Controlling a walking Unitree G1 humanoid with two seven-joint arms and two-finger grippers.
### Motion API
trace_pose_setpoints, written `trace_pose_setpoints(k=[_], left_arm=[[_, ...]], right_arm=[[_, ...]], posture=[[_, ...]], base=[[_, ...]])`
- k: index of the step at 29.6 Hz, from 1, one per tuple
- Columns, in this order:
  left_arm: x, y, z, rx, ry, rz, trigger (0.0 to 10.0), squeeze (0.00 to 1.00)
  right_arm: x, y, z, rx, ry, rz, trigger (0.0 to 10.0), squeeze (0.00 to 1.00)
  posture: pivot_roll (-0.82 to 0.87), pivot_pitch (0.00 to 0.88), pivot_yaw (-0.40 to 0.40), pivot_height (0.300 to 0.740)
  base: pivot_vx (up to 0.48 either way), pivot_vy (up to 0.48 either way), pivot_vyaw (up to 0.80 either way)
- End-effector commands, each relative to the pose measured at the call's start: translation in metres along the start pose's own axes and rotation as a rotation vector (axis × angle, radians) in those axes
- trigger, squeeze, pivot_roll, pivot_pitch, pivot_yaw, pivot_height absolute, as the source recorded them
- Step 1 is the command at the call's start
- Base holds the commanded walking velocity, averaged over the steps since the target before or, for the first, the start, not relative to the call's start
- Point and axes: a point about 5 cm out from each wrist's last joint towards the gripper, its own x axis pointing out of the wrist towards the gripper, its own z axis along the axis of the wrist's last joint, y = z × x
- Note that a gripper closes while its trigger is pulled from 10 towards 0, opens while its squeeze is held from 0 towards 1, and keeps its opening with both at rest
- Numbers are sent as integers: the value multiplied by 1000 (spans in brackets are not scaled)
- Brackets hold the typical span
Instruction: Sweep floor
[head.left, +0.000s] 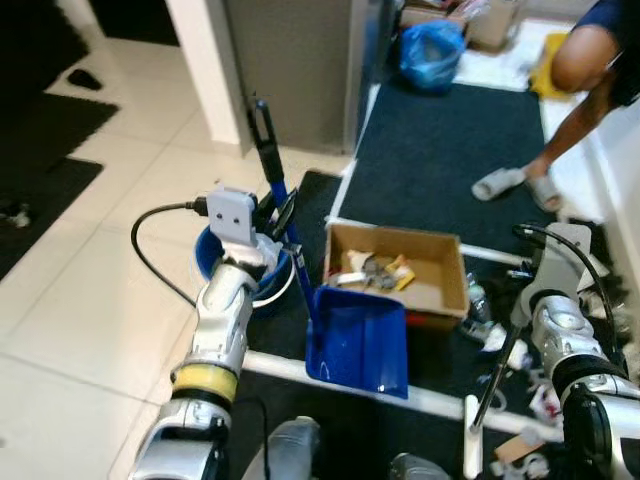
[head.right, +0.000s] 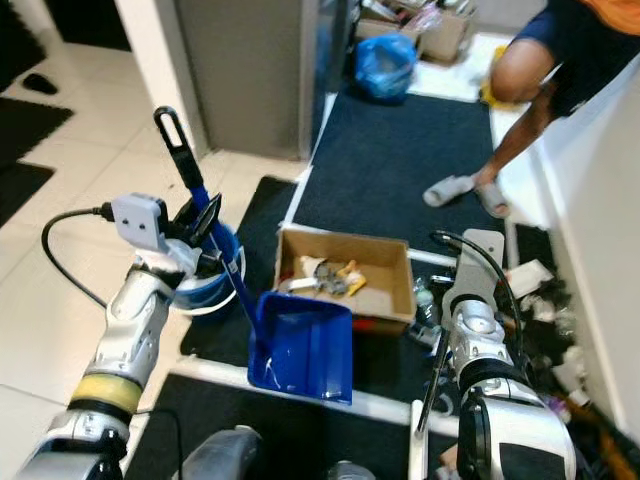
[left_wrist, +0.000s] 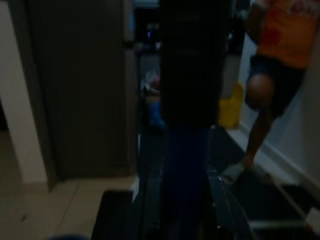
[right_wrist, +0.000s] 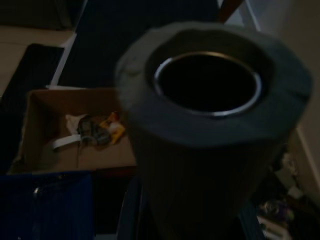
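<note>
Blue dustpan (head.left: 360, 345), right gripper in view.

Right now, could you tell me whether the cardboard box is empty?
Not empty: the open-topped cardboard box holds a small pile of litter at one end.

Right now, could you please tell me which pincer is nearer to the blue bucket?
Left. The left pincer grips the dustpan handle directly above the blue bucket; the right pincer holds a pole beyond the cardboard box, far from it.

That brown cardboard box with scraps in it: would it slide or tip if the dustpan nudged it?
The brown cardboard box is low, wide and nearly empty, so it would probably slide, not tip. The dark mat beneath may drag on it. Its thin walls could buckle.
</note>
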Motion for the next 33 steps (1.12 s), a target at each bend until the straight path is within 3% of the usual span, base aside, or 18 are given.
trace_pose_setpoints(k=[1,13,17,20,23,33], left_arm=[[3,-5,0,-13,-1,-13,10000,0],[-13,-5,-32,-32,128,5,10000,0],[-23,1,-50,-36,214,44,10000,0],[-49,13,-78,-26,363,130,10000,0],[-63,21,-87,-13,418,178,10000,0],[-79,31,-96,9,474,238,10000,0]], right_arm=[[0,-3,-2,-1,7,-11,10000,0],[-1,-4,-5,-2,15,-14,10000,0],[-2,-3,-6,3,22,-12,10000,0],[-2,-2,-9,6,38,-7,10000,0],[-2,-2,-9,10,40,-3,10000,0],[-2,-3,-9,9,42,1,10000,0]], posture=[[172,0,-26,740],[172,0,-26,740],[168,2,-27,740],[168,2,-27,740],[168,2,-27,740],[158,0,-33,740]], base=[[-292,0,0],[-292,0,0],[-73,0,0],[0,0,-715],[0,0,-800],[0,0,-800]])
